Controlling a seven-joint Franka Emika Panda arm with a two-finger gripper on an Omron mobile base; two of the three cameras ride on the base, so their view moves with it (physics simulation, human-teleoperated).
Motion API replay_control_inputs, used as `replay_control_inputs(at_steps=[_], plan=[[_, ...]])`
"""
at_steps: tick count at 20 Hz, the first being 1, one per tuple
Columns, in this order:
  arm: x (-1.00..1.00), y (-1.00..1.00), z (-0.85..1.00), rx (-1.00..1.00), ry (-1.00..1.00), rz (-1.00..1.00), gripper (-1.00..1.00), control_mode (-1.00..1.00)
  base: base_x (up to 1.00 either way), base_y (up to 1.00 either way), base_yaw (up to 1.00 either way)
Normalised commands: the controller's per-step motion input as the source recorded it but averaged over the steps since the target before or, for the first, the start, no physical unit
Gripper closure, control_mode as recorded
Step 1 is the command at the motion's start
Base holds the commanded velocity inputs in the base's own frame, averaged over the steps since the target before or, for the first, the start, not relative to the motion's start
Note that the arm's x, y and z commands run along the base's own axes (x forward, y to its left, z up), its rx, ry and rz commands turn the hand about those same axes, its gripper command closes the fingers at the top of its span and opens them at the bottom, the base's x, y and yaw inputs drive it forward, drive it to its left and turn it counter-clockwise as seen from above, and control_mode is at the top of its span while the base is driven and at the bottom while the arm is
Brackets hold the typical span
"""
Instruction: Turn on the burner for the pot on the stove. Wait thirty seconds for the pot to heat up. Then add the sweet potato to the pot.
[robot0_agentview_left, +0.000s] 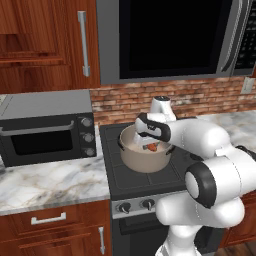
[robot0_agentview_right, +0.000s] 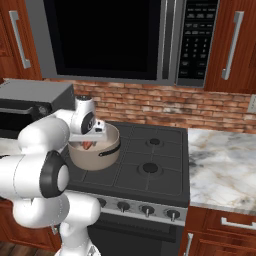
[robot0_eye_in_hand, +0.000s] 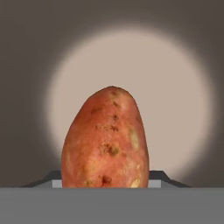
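Now, going left to right in the left base view: a toaster oven (robot0_agentview_left: 47, 131) sits on the marble worktop (robot0_agentview_left: 50, 185) at about 9 o'clock of the stove (robot0_agentview_left: 145, 182), and the pot (robot0_agentview_left: 145, 156) stands on the stove's front-left burner (robot0_agentview_left: 116, 175), whose grate shows around its base. Over the pot's mouth hangs the end effector (robot0_agentview_left: 152, 146), with the sweet potato (robot0_agentview_left: 151, 146) just below the rim line, inside the pot's opening. In the hand view the tuber stands between the two finger tips, its free end pointing at the pot's pale floor; the jaws look part-way closed on it, so I judge it gripped.

The step in hand looks like the last one, dropping the sweet potato in. To do it well, keep it centred over the floor, clear of the wall, lower a little, then part the jaws so it falls short and does not bounce out.

The arm rises from 5 o'clock, elbow bent high, forearm reaching toward 11 o'clock, wrist turned so the hand points down into the pot.
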Motion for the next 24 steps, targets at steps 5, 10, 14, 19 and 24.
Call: replay_control_inputs(at_steps=[5,10,14,19,24], plan=[[0.01,0.18,-0.21,0.0,0.0,0.0,1.0,-1.0,0.0,0.0,0.0],[0.02,0.11,-0.14,0.0,0.0,0.0,1.0,-1.0,0.0,0.0,0.0],[0.01,0.01,-0.1,0.02,0.0,0.0,1.0,-1.0,0.0,0.0,0.0],[0.0,0.0,0.0,0.06,0.0,0.0,1.0,-1.0,0.0,0.0,0.0],[0.0,0.0,0.0,0.06,0.0,0.0,1.0,-1.0,0.0,0.0,0.0]])
